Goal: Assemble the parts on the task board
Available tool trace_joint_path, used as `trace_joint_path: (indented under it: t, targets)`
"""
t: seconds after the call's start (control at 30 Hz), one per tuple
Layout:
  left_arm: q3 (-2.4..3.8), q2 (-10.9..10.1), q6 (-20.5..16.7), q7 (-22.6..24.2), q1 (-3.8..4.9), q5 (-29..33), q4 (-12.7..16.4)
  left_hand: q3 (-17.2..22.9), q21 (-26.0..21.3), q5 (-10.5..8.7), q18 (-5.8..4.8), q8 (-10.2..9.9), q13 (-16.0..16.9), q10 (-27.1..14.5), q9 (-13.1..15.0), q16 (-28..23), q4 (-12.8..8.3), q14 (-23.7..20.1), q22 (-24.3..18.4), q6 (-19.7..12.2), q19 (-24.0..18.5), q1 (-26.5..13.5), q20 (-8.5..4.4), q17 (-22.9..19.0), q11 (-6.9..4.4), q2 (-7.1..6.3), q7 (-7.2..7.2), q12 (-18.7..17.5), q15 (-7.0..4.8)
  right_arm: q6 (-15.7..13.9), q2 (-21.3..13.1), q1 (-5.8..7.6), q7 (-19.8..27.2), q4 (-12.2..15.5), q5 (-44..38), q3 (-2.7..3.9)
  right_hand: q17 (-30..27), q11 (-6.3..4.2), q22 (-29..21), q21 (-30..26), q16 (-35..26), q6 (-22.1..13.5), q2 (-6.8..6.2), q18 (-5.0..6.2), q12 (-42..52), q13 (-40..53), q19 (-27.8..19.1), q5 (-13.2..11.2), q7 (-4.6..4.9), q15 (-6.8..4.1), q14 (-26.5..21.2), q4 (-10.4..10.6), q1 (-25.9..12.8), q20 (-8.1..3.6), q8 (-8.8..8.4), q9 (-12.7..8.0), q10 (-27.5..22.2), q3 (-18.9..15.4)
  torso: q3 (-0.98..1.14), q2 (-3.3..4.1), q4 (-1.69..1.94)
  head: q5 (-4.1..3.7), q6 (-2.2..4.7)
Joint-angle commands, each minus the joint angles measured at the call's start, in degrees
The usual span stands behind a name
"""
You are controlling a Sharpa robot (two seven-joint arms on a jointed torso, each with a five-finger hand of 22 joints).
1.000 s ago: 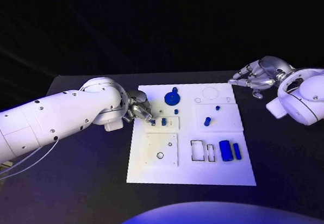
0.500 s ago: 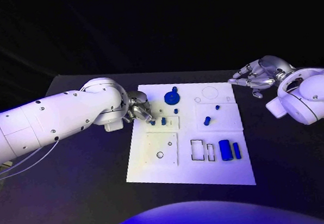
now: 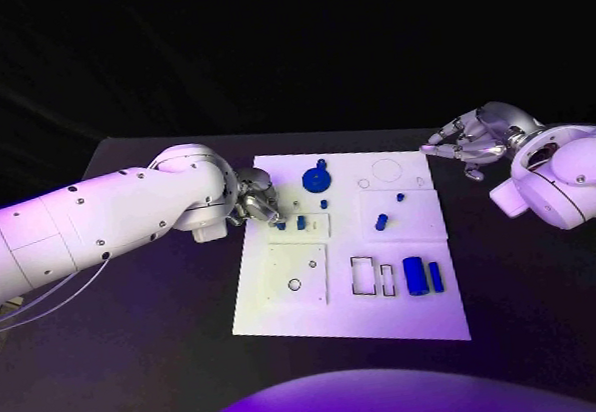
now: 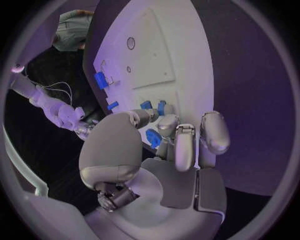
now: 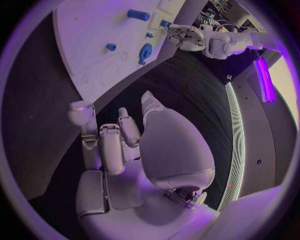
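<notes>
While the left robot hand [image 3: 256,204] hovers closed, gripping a small part, at the task board's [image 3: 347,316] left edge, two small blue pegs [image 3: 292,225] lie just beyond its fingertips; the right robot hand [image 3: 474,141], released, stays well apart.

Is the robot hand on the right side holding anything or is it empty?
Empty. The right robot hand hovers beside the task board, its fingers apart with nothing between them.

White board [image 3: 347,321] with black-outlined slots on a black table [image 3: 154,333], blue parts [image 3: 417,276] and blue gear [image 3: 315,178], silver hands [image 3: 255,199] on white arms [image 3: 96,219].
</notes>
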Motion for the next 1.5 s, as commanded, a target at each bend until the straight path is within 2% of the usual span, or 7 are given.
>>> trace_joint_path:
  t: [0.03,0.2,0.77,1.07,1.33,1.5]
  targets:
    - [-0.11,0.2,0.5,-0.1,-0.24,-0.8,0.1,10.4,0.3,0.37,-0.60,0.3,0.0,0.5,0.0,0.4,-10.0,4.6,0.1,0.3,0.5,0.6,0.02,10.9,0.07,0.14,-0.28,0.4,-0.44,0.1,0.0,-0.03,0.3,0.0,-0.5,0.01,0.0,0.03,0.0,-0.2,-0.3,-0.3,0.04,0.75,-0.3,0.0,-0.4,0.1,0.00,0.19,1.6,0.0,-0.3,0.04,0.23,0.1,-0.4,-0.2,0.01,0.00,-0.01,-0.03,0.00]
    - [-0.11,0.1,1.4,0.0,-0.26,-0.9,0.2,10.4,0.4,0.47,-0.60,0.3,0.0,0.5,0.0,0.4,-10.1,4.6,0.1,0.3,0.5,0.6,0.02,10.9,0.07,0.13,-0.30,0.3,-0.45,0.2,0.0,-0.04,0.3,0.0,-0.5,0.01,0.1,0.01,0.0,-0.2,-0.3,-0.3,0.14,0.73,-0.3,0.0,-0.3,0.1,-0.02,0.17,1.6,0.0,-0.3,0.03,0.36,0.1,-0.3,-0.2,0.04,-0.03,-0.02,0.17,0.00]
    - [-0.10,0.2,1.8,0.2,-0.26,-0.9,-0.2,10.5,0.5,2.07,-0.65,0.4,0.0,0.7,-0.1,0.4,-10.4,4.6,0.4,0.6,0.6,0.4,-0.06,10.9,-0.04,-0.21,-0.40,0.3,-0.55,0.2,0.1,-0.05,0.3,-0.1,-0.4,0.01,0.1,0.01,0.0,-0.2,-0.3,-0.3,0.14,0.73,-0.3,0.0,-0.3,0.1,-0.02,0.17,1.6,0.0,-0.3,0.03,0.36,0.1,-0.3,-0.2,0.05,-0.01,0.01,0.03,0.00]
    - [-0.10,0.6,2.1,0.6,-0.26,1.3,-0.7,10.5,0.6,2.56,-0.67,0.4,0.3,1.0,-0.1,0.4,-10.4,4.6,0.5,0.8,0.6,0.2,-0.08,10.9,-0.08,-0.34,-0.45,0.5,-0.57,0.4,0.1,-0.05,0.2,-0.1,-0.4,0.01,0.1,0.01,0.0,-0.2,-0.3,-0.3,0.14,0.73,-0.3,0.0,-0.3,0.1,-0.02,0.17,1.6,0.0,-0.3,0.03,0.36,0.1,-0.3,-0.2,0.08,-0.05,0.05,0.07,0.00]
    - [-0.11,0.9,2.4,0.6,-0.26,1.6,-0.8,10.3,0.7,4.31,-0.70,0.7,0.2,1.3,-0.1,0.4,-10.3,4.6,0.7,1.2,0.7,-0.4,-0.18,10.9,-0.23,-0.70,-0.64,0.3,-0.67,0.6,0.1,-0.05,0.1,-0.3,-0.4,0.01,0.0,-0.02,-0.1,-0.5,-0.4,-0.3,0.24,0.77,-0.3,-0.1,-0.4,0.1,-0.05,0.14,1.6,0.0,-0.4,0.01,0.49,0.1,-0.3,-0.3,0.07,-0.10,-0.04,0.06,0.00]
    - [-0.12,1.1,2.9,0.5,-0.26,1.7,-0.9,10.3,0.7,4.74,-0.70,0.8,0.2,1.3,-0.1,0.4,-10.3,4.6,0.7,1.3,0.7,-0.6,-0.20,10.9,-0.28,-0.78,-0.69,0.3,-0.70,0.6,0.1,-0.05,0.1,-0.3,-0.4,0.01,0.0,-0.02,-0.1,-0.5,-0.4,-0.3,0.24,0.77,-0.3,-0.1,-0.4,0.1,-0.05,0.14,1.6,0.0,-0.4,0.01,0.49,0.1,-0.3,-0.3,0.08,-0.02,-0.05,-0.07,0.00]
